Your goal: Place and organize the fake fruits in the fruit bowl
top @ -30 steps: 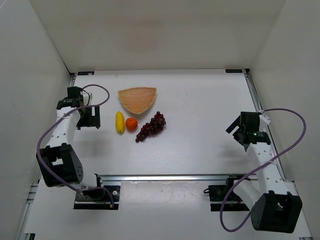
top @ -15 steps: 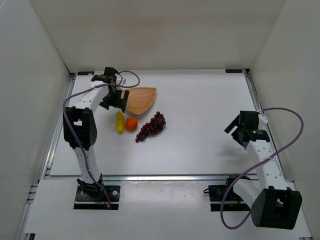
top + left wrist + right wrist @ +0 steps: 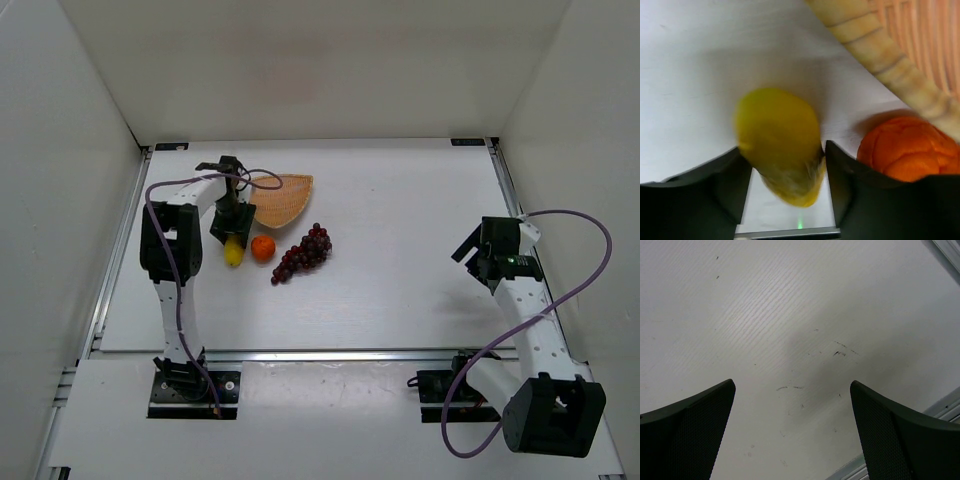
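Note:
The elongated yellow fruit [image 3: 234,253] lies left of the round orange [image 3: 263,248], with the dark grape bunch [image 3: 303,253] to their right. My left gripper [image 3: 231,230] reaches down from the far side and is closing on the yellow fruit [image 3: 777,132], one dark finger [image 3: 715,185] at each side. In the left wrist view the orange [image 3: 905,150] sits just right of the jaws, and the woven fruit bowl [image 3: 880,47] rim crosses the top right. The fruit bowl [image 3: 283,192] holds nothing. My right gripper [image 3: 468,248] hangs open over bare table at the right, far from the fruits.
White walls enclose the table on three sides. Metal rails [image 3: 505,180] run along the side edges and the near edge. The right wrist view shows only scuffed white table [image 3: 790,330] and rails at the top right and bottom right.
My left arm swung from the left side over to the fruits, came down on the yellow fruit and began to close on it. The right arm barely moved.

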Robot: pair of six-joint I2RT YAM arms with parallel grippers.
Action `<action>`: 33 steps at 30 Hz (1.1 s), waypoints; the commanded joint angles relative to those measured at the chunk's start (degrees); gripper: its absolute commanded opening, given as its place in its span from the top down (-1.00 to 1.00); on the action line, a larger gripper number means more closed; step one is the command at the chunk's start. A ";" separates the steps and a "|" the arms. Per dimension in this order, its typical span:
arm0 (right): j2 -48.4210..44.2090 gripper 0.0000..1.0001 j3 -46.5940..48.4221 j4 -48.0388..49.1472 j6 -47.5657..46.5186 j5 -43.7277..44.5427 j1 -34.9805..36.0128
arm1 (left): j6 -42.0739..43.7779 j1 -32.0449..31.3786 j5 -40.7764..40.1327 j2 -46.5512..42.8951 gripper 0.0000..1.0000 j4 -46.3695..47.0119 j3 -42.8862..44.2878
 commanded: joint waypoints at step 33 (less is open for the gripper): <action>8.17 -1.00 4.79 1.97 -2.28 1.82 -0.24 | 12.51 -16.54 -27.67 5.65 -0.71 9.58 27.71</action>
